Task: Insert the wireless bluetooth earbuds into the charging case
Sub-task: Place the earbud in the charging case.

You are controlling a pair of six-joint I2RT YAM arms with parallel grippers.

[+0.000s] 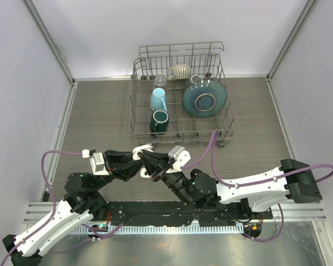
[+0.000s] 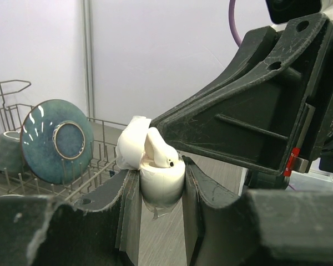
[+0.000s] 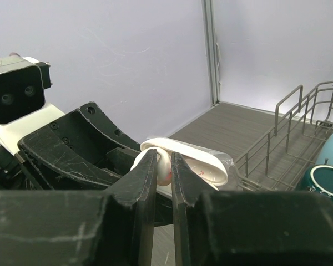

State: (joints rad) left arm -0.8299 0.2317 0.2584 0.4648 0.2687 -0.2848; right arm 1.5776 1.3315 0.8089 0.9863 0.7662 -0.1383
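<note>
A: What is the left gripper [image 2: 161,191] holding?

B: The charging case [image 2: 163,178], a small rounded tub of glossy white plastic. The jaws are drawn in to its width, and the scuffed matte-black pads [image 2: 127,205] press its two sides. The case is up off the table [image 1: 100,122], in the middle between the two arms.

A: And its lid [image 2: 131,147]?

B: Hinged open and tipped back to the left, as smooth and white as the case. Crinkled clear tape [image 3: 225,162] clings around it.

A: Where is the earbud [image 2: 159,149]?

B: Standing in the mouth of the case, its rounded head uppermost, with a dark spot on its surface. The right gripper [image 3: 164,164] is nearly closed on it, the white plastic pinched in the thin slit between its fingers.

A: Is it seated?

B: I can't tell. Its lower part is hidden inside the case, and from above the black fingers cover nearly everything there.

A: Is there a second one?

B: I see only this one, and the inside of the case is out of sight.

A: What is behind?

B: A wire dish rack [image 1: 134,119] on the grey wood-grain table. It holds a glazed teal plate [image 2: 53,141] on edge with a ringed foot. Beside the plate a grey-green mug [image 2: 8,155] is partly hidden by it in the left wrist camera's view.
</note>
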